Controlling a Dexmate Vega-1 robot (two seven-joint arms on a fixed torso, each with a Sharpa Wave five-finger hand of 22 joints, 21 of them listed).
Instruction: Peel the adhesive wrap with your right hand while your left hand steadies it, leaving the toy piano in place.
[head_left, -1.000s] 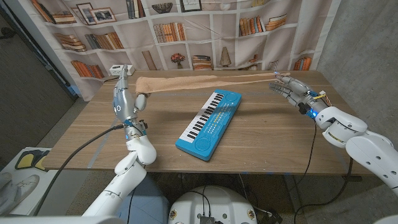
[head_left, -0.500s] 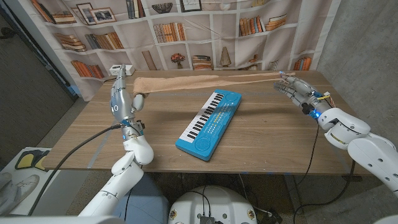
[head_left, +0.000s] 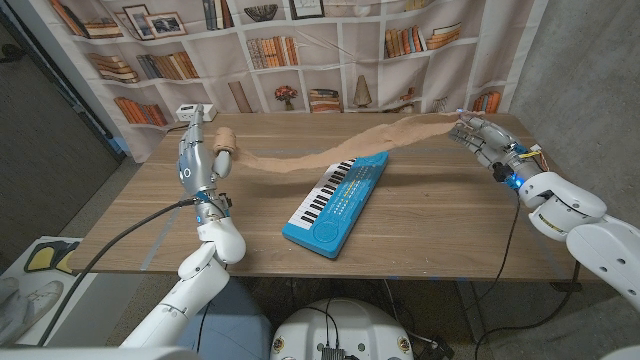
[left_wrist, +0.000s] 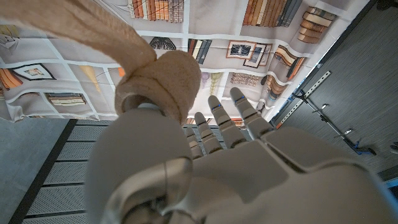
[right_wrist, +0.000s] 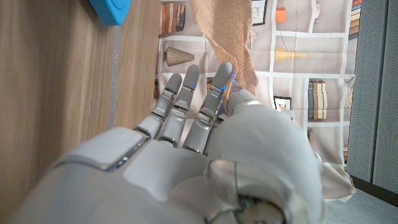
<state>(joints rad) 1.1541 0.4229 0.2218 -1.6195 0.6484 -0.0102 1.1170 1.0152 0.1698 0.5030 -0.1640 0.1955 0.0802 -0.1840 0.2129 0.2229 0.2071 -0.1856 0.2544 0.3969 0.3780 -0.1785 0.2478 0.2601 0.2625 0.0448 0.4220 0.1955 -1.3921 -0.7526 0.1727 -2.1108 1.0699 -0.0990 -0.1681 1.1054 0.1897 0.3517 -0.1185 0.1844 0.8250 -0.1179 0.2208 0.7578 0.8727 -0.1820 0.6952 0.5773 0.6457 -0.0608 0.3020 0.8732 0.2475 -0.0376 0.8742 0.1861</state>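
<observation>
A blue toy piano (head_left: 335, 200) lies at an angle in the middle of the wooden table (head_left: 440, 225). My left hand (head_left: 199, 155) stands raised at the far left and holds the tan roll of adhesive wrap (head_left: 224, 139) against its thumb; the roll (left_wrist: 158, 81) shows right of that hand's fingers. A long peeled strip (head_left: 330, 155) sags in a wave from the roll over the piano's far end to my right hand (head_left: 483, 138), which pinches its free end. In the right wrist view the strip (right_wrist: 224, 31) runs from between thumb and fingers (right_wrist: 211, 106).
A small white box (head_left: 195, 111) sits at the table's far left corner behind my left hand. A bookshelf-print backdrop (head_left: 320, 40) hangs close behind the table. A black cable (head_left: 130, 240) trails off the left edge. The piano's corner (right_wrist: 112, 9) shows past my right hand.
The strip was stretched straight and taut between the hands; now it hangs slack in a wavy line, dipping to the piano's far end. My right hand has shifted slightly right.
</observation>
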